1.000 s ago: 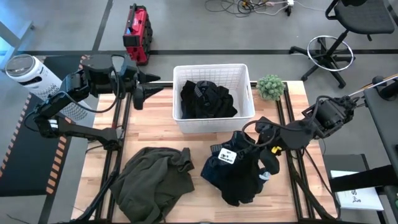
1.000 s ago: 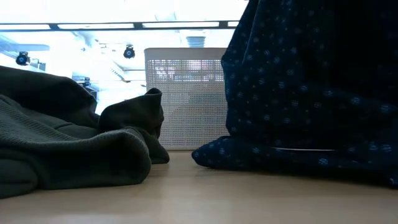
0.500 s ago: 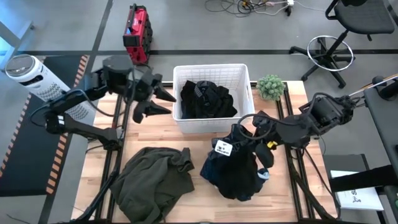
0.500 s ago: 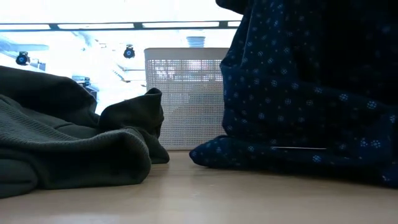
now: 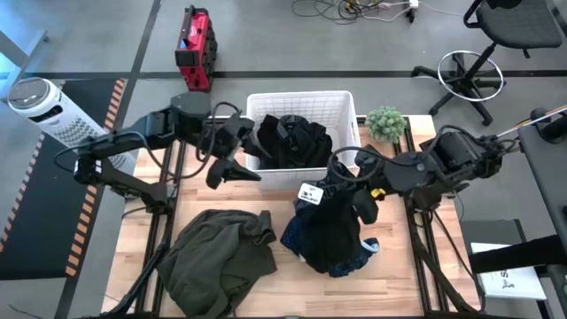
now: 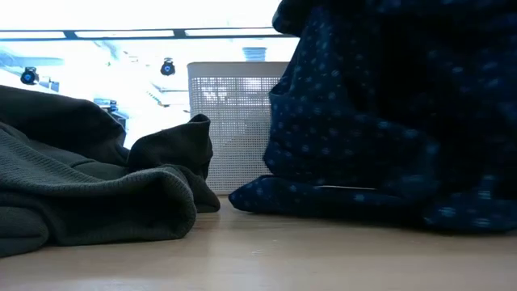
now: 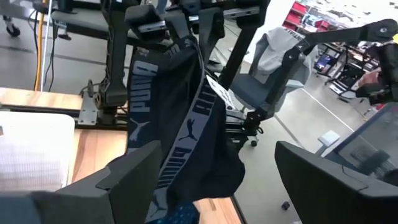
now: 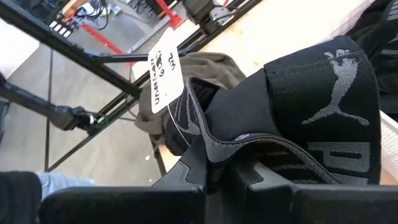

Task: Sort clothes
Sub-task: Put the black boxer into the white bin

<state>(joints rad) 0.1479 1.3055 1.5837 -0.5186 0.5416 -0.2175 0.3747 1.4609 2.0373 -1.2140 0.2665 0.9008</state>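
My right pincer (image 5: pixel 335 180), half hidden in folds, is clenched on the navy patterned fabric garment (image 5: pixel 330 232), which hangs crumpled onto the wooden worktop (image 5: pixel 266 202) before the white lattice basket (image 5: pixel 303 102); my left pincer (image 5: pixel 232 152) is released.

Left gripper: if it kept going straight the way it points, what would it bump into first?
Probably the navy garment hanging from the right gripper. The open left gripper points at it, with nothing between, though depth is hard to judge.

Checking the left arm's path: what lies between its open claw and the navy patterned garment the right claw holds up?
In the high view, only bare table lies between the left claw and the navy garment; the white basket sits just behind.
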